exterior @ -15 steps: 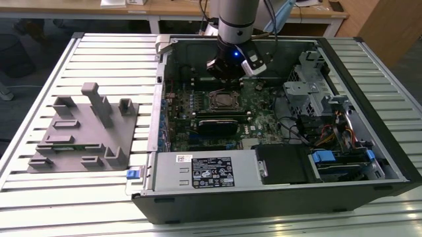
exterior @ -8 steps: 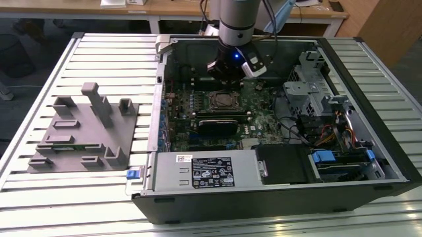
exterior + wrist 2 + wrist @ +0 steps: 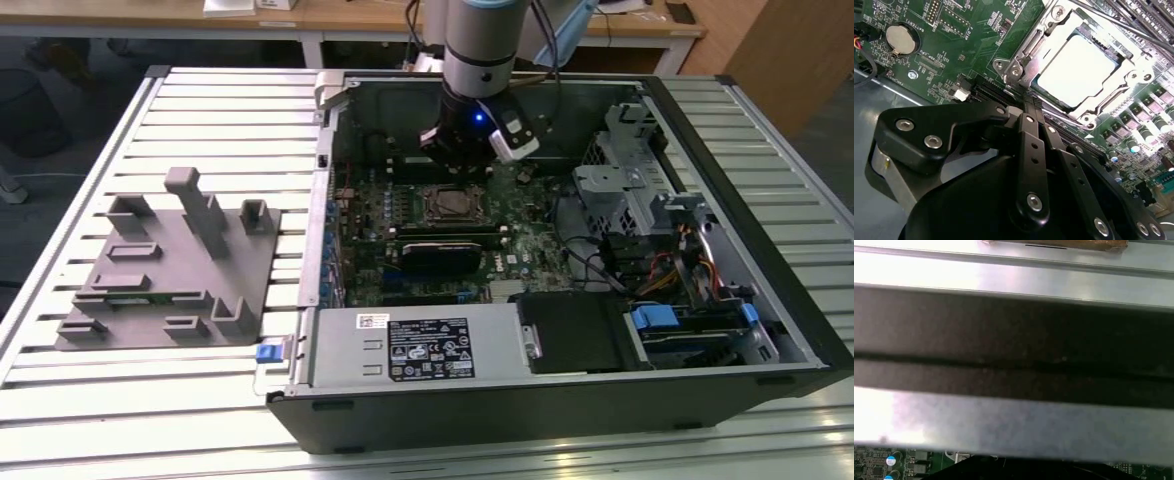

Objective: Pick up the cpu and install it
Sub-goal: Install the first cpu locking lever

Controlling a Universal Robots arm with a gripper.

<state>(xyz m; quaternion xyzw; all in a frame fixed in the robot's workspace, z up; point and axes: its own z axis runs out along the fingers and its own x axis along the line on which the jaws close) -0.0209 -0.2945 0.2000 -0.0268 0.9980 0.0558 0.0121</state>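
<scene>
One slatted metal table (image 3: 187, 400) carries two big things: an open computer case (image 3: 561, 400) lying on its side toward the exterior view's right, and a grey plastic holder (image 3: 167, 270) with upright posts toward the exterior view's left edge, close beside the case with only a narrow strip of bare slats between them. Inside the case lies one green board (image 3: 514, 245), one grey box with a white label (image 3: 414, 345) along the near wall, and a metal drive cage (image 3: 627, 185) with blue clips and loose cables at the exterior view's right wall, so the open room over the board is hemmed by walls on all sides. One arm (image 3: 478, 45) comes down into the case near its far wall, its gripper (image 3: 461, 165) hanging just above the board beside the socket (image 3: 451, 203). The cpu (image 3: 1079, 67) sits flat inside that socket's metal frame, its pale silvery top plain in the second wrist view, with nothing touching it. One round coin battery (image 3: 900, 39) lies on the board well apart from the socket. The black links of the claw fill the near part of the second wrist view; the claw is shut. In the first wrist view a dark case wall (image 3: 1014, 340) blocks most of the board.
</scene>
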